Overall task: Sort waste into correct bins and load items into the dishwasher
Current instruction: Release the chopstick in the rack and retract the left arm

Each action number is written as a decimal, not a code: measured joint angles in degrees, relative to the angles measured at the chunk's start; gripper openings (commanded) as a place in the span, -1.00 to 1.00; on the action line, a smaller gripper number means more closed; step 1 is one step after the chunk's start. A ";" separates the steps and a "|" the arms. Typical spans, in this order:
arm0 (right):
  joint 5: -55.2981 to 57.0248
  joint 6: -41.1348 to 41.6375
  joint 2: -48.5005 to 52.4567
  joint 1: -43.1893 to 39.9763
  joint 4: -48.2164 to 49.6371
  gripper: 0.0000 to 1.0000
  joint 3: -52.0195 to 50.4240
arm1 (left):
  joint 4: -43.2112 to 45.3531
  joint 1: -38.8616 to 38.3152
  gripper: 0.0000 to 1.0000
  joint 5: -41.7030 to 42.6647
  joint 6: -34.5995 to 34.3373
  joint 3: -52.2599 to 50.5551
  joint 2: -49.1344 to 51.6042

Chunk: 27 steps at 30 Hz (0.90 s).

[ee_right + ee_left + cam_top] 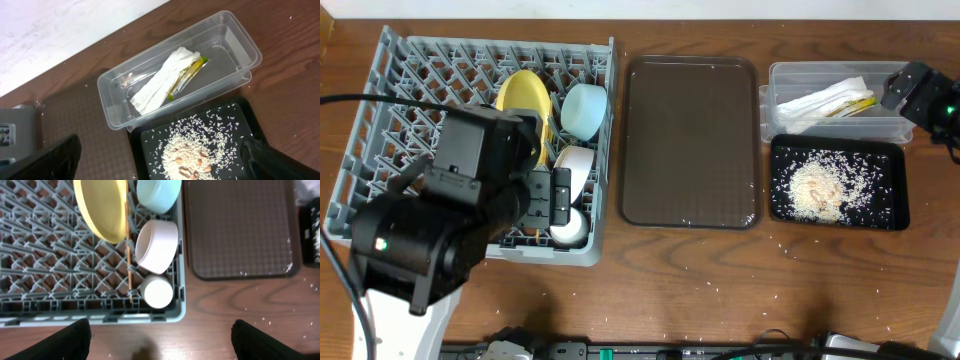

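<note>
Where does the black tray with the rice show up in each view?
Overhead: black tray at far right, beside the brown serving tray.
Left wrist: a sliver at the right edge.
Right wrist: bottom centre.
Shared landmark: the brown serving tray, on its left throughout.

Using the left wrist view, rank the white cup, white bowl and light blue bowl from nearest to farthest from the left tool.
1. White cup, at the rack's near edge, closest to the left tool.
2. White bowl, just behind the cup.
3. Light blue bowl, at the view's top.
</note>
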 measured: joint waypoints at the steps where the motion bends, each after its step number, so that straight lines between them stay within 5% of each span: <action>1: 0.00 0.00 0.00 0.00 0.00 0.99 0.00 | 0.98 0.24 0.81 0.11 0.00 0.00 -0.24; 6: 0.00 0.00 0.00 0.00 0.00 0.98 0.00 | 13.42 5.44 0.82 0.63 0.00 -3.85 -3.43; 15: -0.02 0.02 0.00 0.00 0.00 0.99 0.00 | 40.44 17.27 0.82 4.00 5.44 -32.87 -23.78; 27: 0.02 0.17 0.00 0.00 0.00 0.99 0.00 | 57.44 27.12 0.82 11.04 10.60 -70.14 -52.17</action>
